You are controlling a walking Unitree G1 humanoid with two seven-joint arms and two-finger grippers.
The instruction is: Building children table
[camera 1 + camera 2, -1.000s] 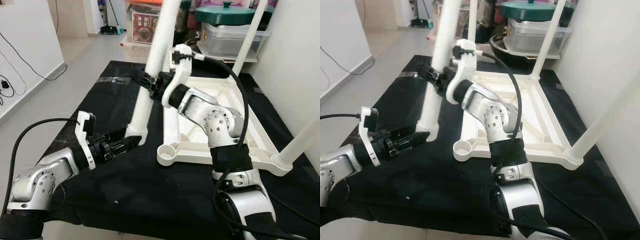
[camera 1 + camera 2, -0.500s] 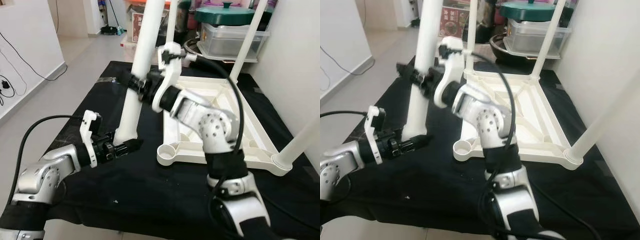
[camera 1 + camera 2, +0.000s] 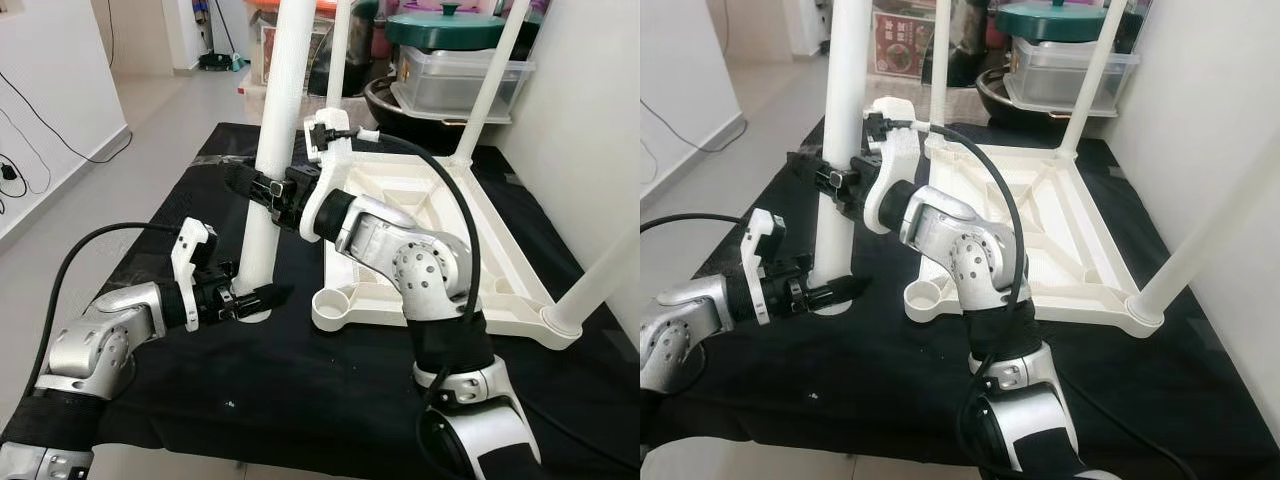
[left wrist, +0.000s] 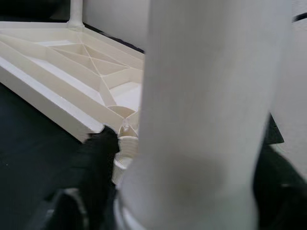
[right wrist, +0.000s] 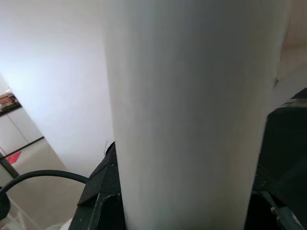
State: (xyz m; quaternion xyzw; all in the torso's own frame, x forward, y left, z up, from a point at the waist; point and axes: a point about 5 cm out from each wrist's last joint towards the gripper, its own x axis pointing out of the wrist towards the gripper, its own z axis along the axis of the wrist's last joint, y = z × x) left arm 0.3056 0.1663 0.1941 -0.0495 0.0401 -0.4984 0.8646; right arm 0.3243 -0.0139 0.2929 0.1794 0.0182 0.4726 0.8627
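An upside-down white table top (image 3: 430, 215) lies on black cloth, with white legs standing in three corners. Its near left corner socket (image 3: 335, 303) holds nothing. Just left of that socket a loose white leg (image 3: 275, 100) is held upright above the cloth. My right gripper (image 3: 260, 187) is shut on this leg at mid-height. My left gripper (image 3: 258, 298) is shut on the leg's flared foot. In the left wrist view the leg (image 4: 206, 96) sits between the black fingers (image 4: 93, 163), with the socket behind. In the right wrist view the leg (image 5: 192, 96) is seen close up.
The black-covered table (image 3: 300, 400) ends at its near edge and on the left, where bare floor (image 3: 70, 200) lies. A white wall (image 3: 590, 120) stands close on the right. At the back sit a clear bin with a green lid (image 3: 455, 60) and a red box (image 3: 902, 45).
The loose leg has swung from a lean to upright, and its foot has shifted left, away from the corner socket. Only the right gripper moved left with it; the left gripper moved right, and both kept their hold.
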